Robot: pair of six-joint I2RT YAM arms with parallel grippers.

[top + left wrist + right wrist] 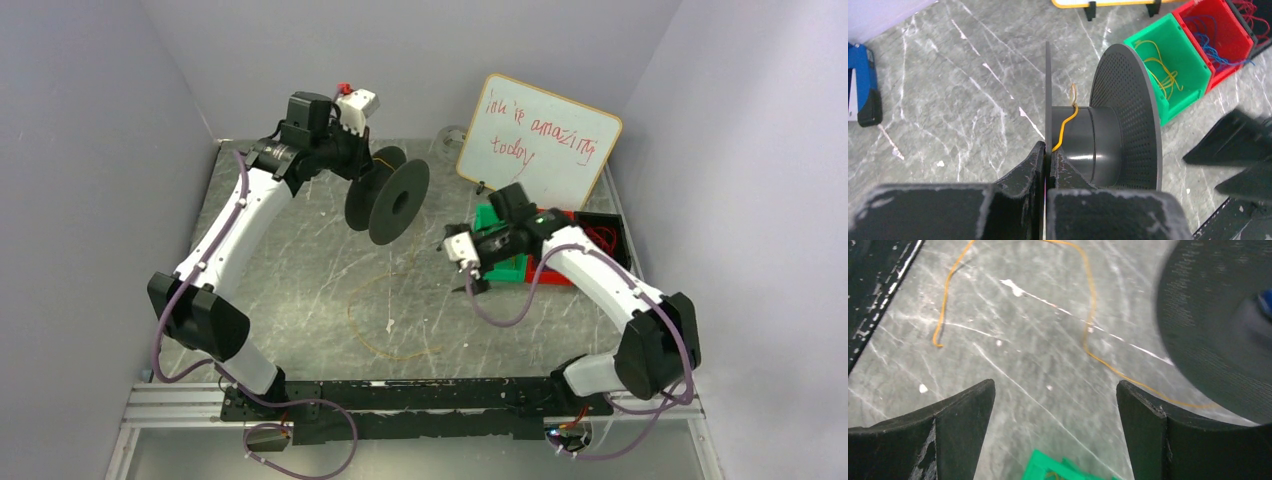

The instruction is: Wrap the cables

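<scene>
My left gripper (358, 170) is shut on one thin flange of the black spool (390, 200) and holds it above the table. In the left wrist view the jaws (1048, 152) pinch that flange, and the spool (1108, 135) has a short end of yellow cable (1068, 122) lying over its hub. The rest of the cable (385, 322) lies in a loose loop on the table, and also shows in the right wrist view (1089, 315). My right gripper (470, 272) is open and empty (1055, 390), well above the table, right of the spool.
A whiteboard (540, 140) leans at the back right. A green bin (1173, 75) with yellow wires and a red bin (1213, 40) with blue wires stand under my right arm. A blue object (860, 85) lies at the left. Grey walls enclose the table.
</scene>
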